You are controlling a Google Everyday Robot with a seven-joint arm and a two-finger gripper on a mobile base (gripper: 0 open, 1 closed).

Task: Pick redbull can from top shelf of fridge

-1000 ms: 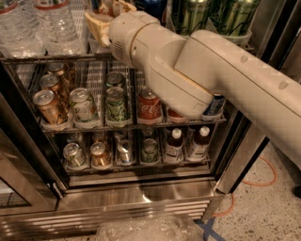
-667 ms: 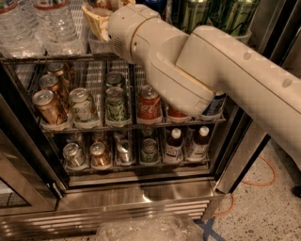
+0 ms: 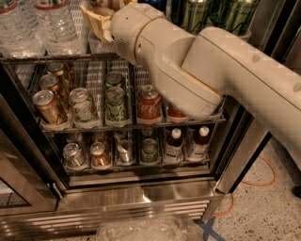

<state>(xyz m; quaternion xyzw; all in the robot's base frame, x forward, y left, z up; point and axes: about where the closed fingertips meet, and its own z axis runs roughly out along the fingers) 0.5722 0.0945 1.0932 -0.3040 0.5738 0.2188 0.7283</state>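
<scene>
- The tan ribbed plastic tool (image 3: 96, 21), on the end of the thick cream robot arm (image 3: 225, 80), is inside the stainless-steel drinks fridge (image 3: 141, 202). It sits at the height of the top shelf (image 3: 42, 57), a metal wire rack. That height suits the task, since the can is to come from this rack and not from those below.
- The tool is shut, but I cannot tell whether it is holding something thin, because the rounded wrist housing covers most of it.
- The slim blue-and-silver redbull can cannot be made out. I judge that it stands on the top shelf, hidden behind the tool and wrist. That would put it between the clear plastic water bottles (image 3: 47, 23) on the left and the tall green cans (image 3: 207, 14) on the right.
- The arm enters from the right and slants up across the opening, probably so the tool meets the row from the front.
- Short cans, among them a red cola can (image 3: 149, 101), stand in rows on the middle rack. The arm crosses in front of some of them, and contact cannot be judged.
- The neighbours on the top shelf stand close, so a straight pull outward seems the safest way to take the can.
</scene>
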